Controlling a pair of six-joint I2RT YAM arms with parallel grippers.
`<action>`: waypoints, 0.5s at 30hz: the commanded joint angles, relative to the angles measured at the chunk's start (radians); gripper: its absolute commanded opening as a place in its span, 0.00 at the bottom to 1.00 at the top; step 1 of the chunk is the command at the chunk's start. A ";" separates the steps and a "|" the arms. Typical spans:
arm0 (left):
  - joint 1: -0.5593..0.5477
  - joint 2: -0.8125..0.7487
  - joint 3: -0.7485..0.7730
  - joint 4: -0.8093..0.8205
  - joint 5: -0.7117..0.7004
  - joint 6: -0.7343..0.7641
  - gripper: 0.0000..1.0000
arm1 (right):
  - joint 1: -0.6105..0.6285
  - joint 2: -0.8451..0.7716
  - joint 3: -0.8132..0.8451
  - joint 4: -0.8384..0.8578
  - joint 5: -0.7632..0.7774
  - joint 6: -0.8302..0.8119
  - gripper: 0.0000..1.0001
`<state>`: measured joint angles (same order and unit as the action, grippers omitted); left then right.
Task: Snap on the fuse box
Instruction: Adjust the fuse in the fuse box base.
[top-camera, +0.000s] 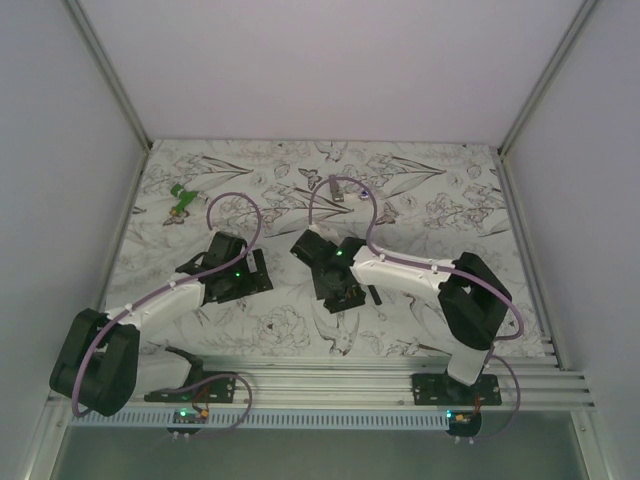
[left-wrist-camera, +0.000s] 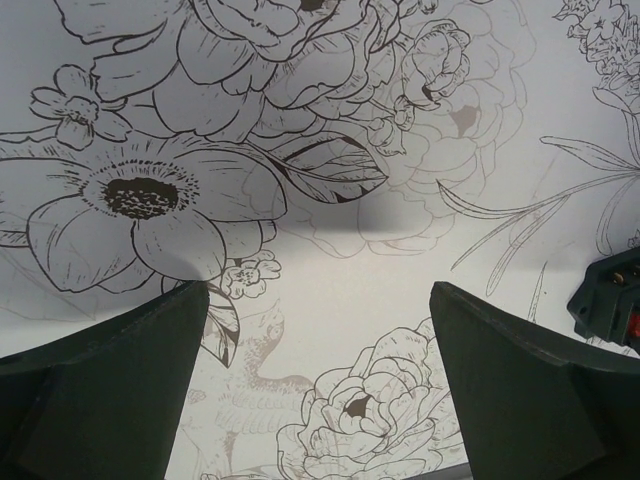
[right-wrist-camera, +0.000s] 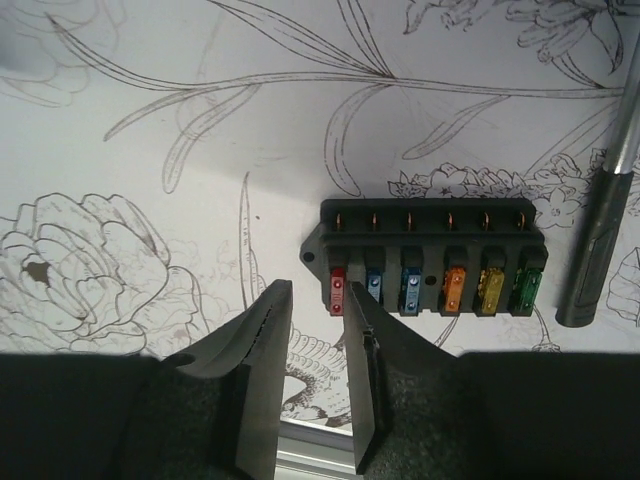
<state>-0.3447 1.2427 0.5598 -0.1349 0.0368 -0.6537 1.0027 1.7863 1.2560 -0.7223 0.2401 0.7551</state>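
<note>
In the left wrist view the fuse box (left-wrist-camera: 610, 298) is cut off by the right edge; only a dark corner with a red spot shows. From above it lies largely under the right wrist, its fuses too small to tell. In the right wrist view the right tool (right-wrist-camera: 318, 312) overlaps the box's near left corner. A rod (right-wrist-camera: 603, 225) runs out at the top right edge, its lower end in view. Far left on the table (top-camera: 430, 180), a green thing (top-camera: 181, 199) is too small to name. The fingers of the left tool (left-wrist-camera: 320, 300) and the right tool are cut off by the bottom edges.
</note>
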 joint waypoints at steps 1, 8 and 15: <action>0.007 0.012 -0.014 -0.042 0.047 0.000 1.00 | 0.000 -0.040 0.043 -0.002 -0.017 -0.036 0.34; 0.004 0.066 0.003 0.015 0.210 -0.012 0.98 | -0.035 -0.078 -0.035 0.053 -0.057 -0.019 0.22; -0.002 0.096 0.018 0.032 0.264 -0.009 0.98 | -0.064 -0.098 -0.079 0.091 -0.101 -0.014 0.17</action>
<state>-0.3450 1.3052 0.5812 -0.0753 0.2398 -0.6605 0.9501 1.7081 1.1828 -0.6720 0.1692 0.7376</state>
